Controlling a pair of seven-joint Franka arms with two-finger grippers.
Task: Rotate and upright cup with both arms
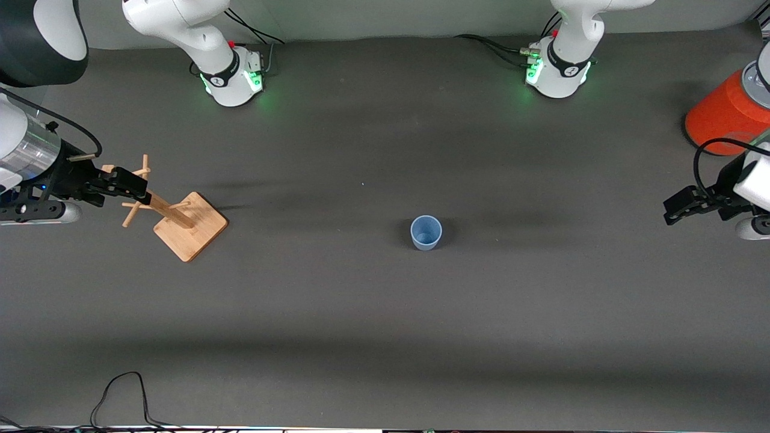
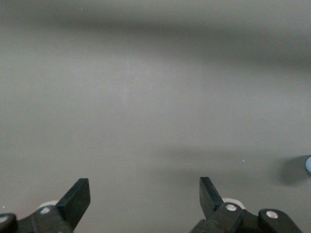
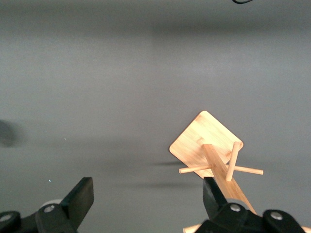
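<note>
The cup [image 1: 426, 233] stood near the middle of the table [image 1: 385, 313], mouth up as far as the high camera could tell, since its open rim and inner floor showed; judged from that, the uprighting looked done or not needed. It stood alone, well apart from both arms, which probably explains why the right one waited out at its own end. The left gripper [image 1: 677, 207] hung over bare mat at the left arm's end, jaws spread wide and holding nothing; its wrist view caught only a blue sliver of the cup [image 2: 308, 165] at the frame's edge. The right gripper [image 1: 129, 183] hovered over the wooden peg stand [image 1: 180, 219] at the right arm's end, likewise wide open and empty. Its wrist view showed the stand's pegs and square base [image 3: 206, 141] clearly, but no cup. Only the front view showed the orange can [image 1: 725, 114] at the left arm's end.
</note>
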